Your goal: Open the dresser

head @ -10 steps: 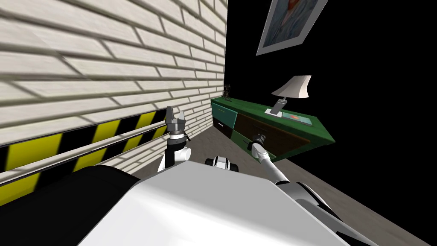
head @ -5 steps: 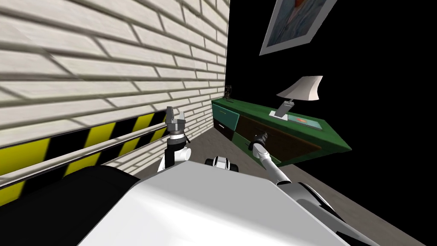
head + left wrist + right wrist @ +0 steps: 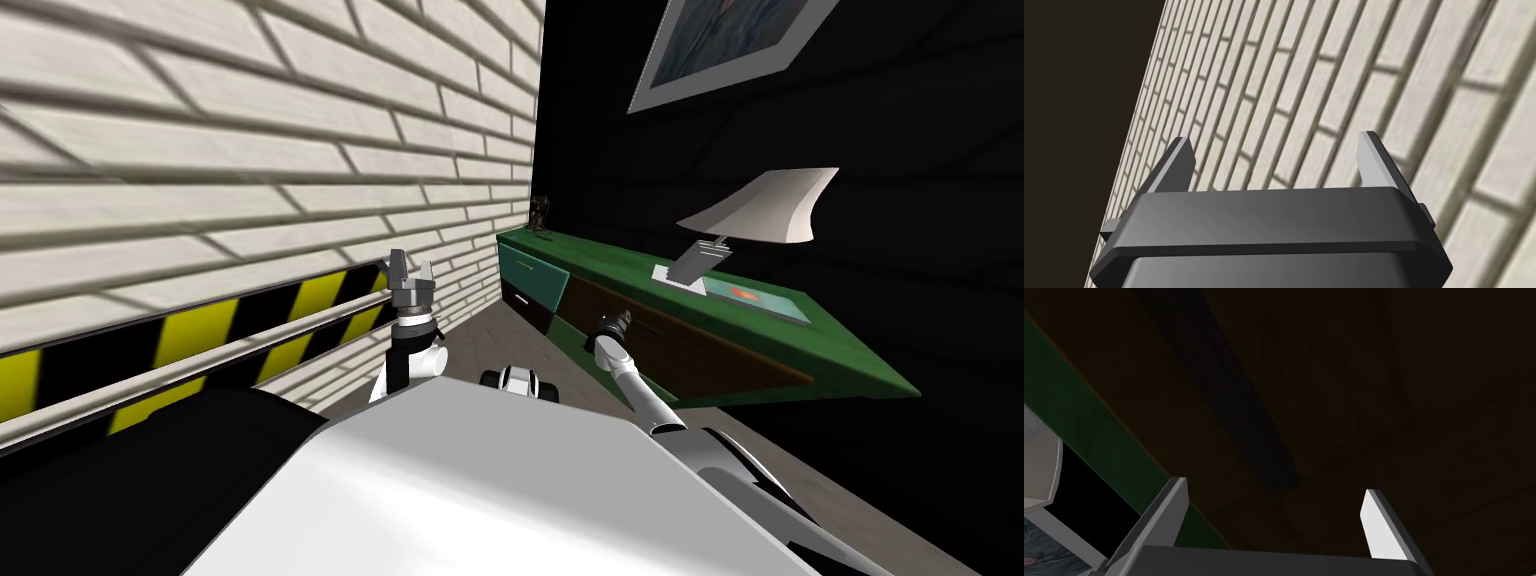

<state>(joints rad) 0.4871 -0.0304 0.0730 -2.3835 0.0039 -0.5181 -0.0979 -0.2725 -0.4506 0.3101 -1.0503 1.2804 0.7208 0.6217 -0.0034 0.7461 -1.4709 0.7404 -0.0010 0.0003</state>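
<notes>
Head camera shifted since 1.0 s ago, arms unmoved | green dresser [image 3: 700,290] set along dark wall, right of brick wall [image 3: 250,150] | right gripper [image 3: 1274,486] held spread, close to dresser's dark brown front | left gripper [image 3: 1274,137] raised beside brick wall, fingers released | lamp [image 3: 765,205] seated on dresser top

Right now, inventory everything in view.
dresser: 1, green, dark brown fronts, one teal drawer front, ahead right.
lamp: 1, white shade, on dresser top.
flat pad: 1, teal, beside lamp.
figurine: 1, dark, dresser's far end.
picture: 1, pale frame, wall above dresser.
brick wall: 1, off-white, left side.
hazard stripe: 1, yellow-black, low on brick wall.
left gripper: 1, grey, open, near brick wall.
right gripper: 1, grey, open, at dresser's brown front.
</notes>
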